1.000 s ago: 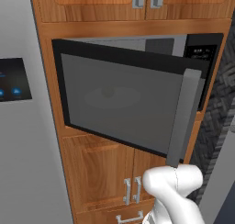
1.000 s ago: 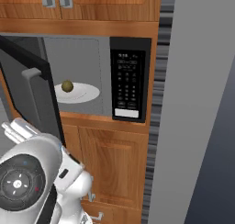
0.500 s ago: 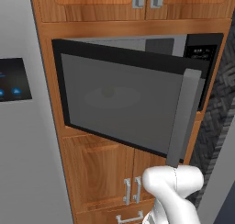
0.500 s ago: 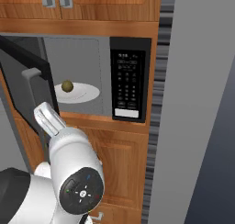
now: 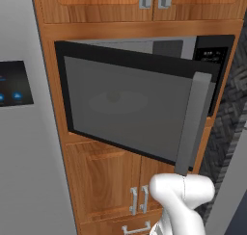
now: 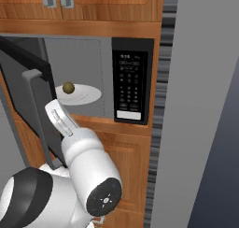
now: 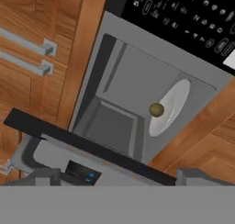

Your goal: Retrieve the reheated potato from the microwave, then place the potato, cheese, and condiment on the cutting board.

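The microwave (image 6: 131,81) stands with its door (image 5: 126,108) swung open to the left. Inside, the potato (image 6: 68,87), a small olive-green ball, rests on a white plate (image 6: 87,96). In the hand view the potato (image 7: 156,109) sits near the middle on the plate (image 7: 174,103), well beyond my gripper (image 7: 118,178). The gripper is open and holds nothing, its fingertips (image 7: 42,176) far apart at the bottom edge, outside the microwave's cavity. The cheese, the condiment and the cutting board are out of view.
The open door's grey handle (image 6: 41,111) juts toward the arm. Wooden cabinets with metal handles (image 5: 139,200) lie below the microwave, more above. A grey fridge with a dark screen (image 5: 14,83) is at the left; a grey wall (image 6: 205,110) at the right.
In the right base view the arm has risen from the lower left and swung up in front of the open microwave. Door, plate and potato have not moved.
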Robot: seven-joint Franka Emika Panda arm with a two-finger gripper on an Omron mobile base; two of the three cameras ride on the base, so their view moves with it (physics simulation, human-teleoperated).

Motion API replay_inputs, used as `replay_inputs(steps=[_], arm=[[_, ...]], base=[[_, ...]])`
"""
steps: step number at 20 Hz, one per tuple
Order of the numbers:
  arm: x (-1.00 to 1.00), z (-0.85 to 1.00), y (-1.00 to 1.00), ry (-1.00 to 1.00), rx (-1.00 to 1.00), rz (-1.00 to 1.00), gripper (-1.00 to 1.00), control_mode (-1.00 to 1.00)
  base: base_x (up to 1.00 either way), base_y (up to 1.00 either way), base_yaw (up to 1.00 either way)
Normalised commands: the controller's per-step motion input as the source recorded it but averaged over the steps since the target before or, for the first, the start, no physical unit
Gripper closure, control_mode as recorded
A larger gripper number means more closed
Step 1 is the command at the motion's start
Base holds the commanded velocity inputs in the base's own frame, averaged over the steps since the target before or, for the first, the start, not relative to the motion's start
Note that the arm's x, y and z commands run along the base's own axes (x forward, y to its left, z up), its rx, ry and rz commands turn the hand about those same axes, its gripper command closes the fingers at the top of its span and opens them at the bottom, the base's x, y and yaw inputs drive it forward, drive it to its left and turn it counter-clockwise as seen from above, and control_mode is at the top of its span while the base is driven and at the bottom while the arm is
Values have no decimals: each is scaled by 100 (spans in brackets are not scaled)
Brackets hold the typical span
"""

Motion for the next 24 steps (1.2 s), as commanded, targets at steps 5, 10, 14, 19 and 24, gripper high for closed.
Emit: replay_inputs(steps=[5, 10, 14, 19, 24], arm=[[40, -21, 21, -21, 1, -4, -100, -100], [44, -29, 21, -2, 0, -8, -100, -100], [31, -26, 16, 12, 0, -10, -100, -100], [12, -25, 12, 24, 1, -13, -100, -100], [19, -22, 11, 26, 13, -11, -100, -100]], base=[[0, 0, 0], [0, 0, 0], [0, 0, 0], [0, 0, 0], [0, 0, 0]])
